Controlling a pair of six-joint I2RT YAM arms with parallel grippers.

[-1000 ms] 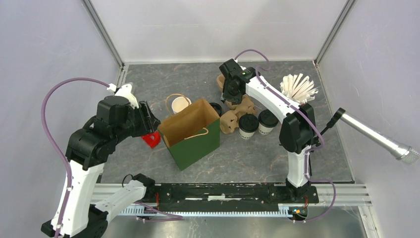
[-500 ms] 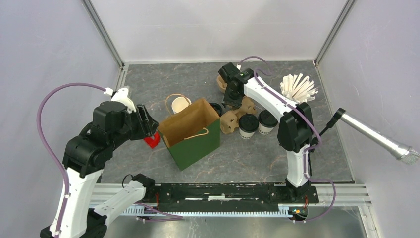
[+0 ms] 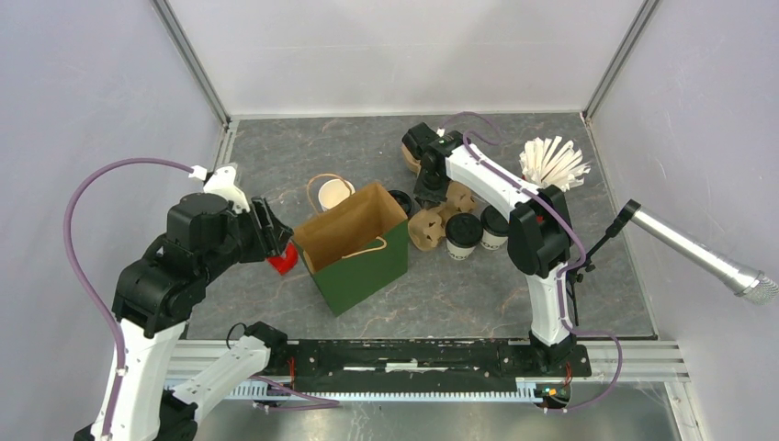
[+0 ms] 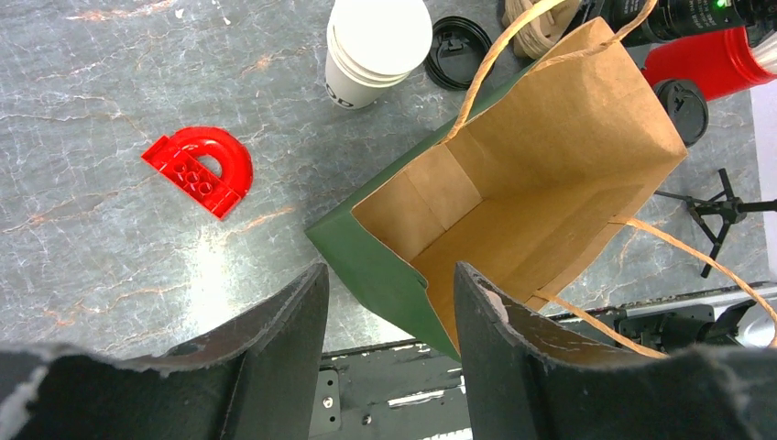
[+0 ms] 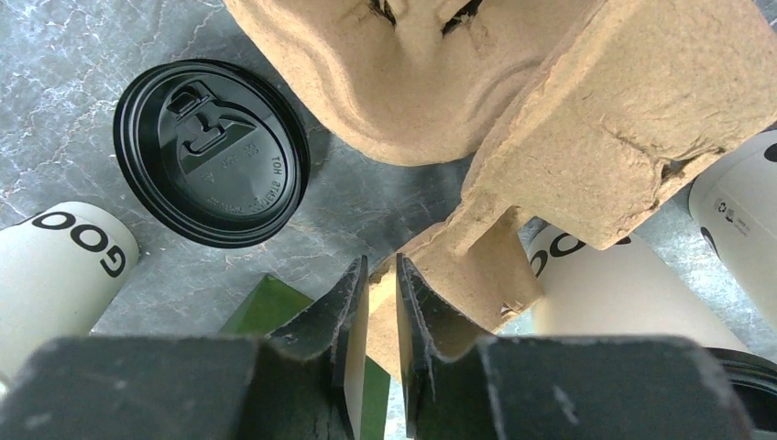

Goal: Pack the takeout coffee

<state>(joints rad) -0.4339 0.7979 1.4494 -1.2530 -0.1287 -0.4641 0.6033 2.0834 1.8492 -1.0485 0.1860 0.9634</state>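
Observation:
Two white lidded coffee cups (image 3: 461, 231) (image 3: 496, 226) with dark lettering stand right of the brown pulp cup carrier (image 3: 439, 209). In the right wrist view their sides (image 5: 623, 284) (image 5: 740, 209) show behind the carrier (image 5: 513, 101). My right gripper (image 3: 430, 191) (image 5: 382, 275) is shut on a flap of that carrier. The green paper bag (image 3: 354, 243) stands open, brown inside (image 4: 522, 183). My left gripper (image 3: 276, 239) (image 4: 389, 272) is open and empty, above the bag's left side.
A red arch block (image 3: 283, 260) (image 4: 202, 170) lies left of the bag. A stack of lidless cups (image 3: 333, 194) (image 4: 376, 41) and a loose black lid (image 3: 400, 198) (image 5: 211, 151) sit behind it. A red cup of straws (image 3: 551, 163) and a microphone (image 3: 698, 253) are on the right.
My right gripper has moved nearer and lower onto the carrier. My left arm has barely moved.

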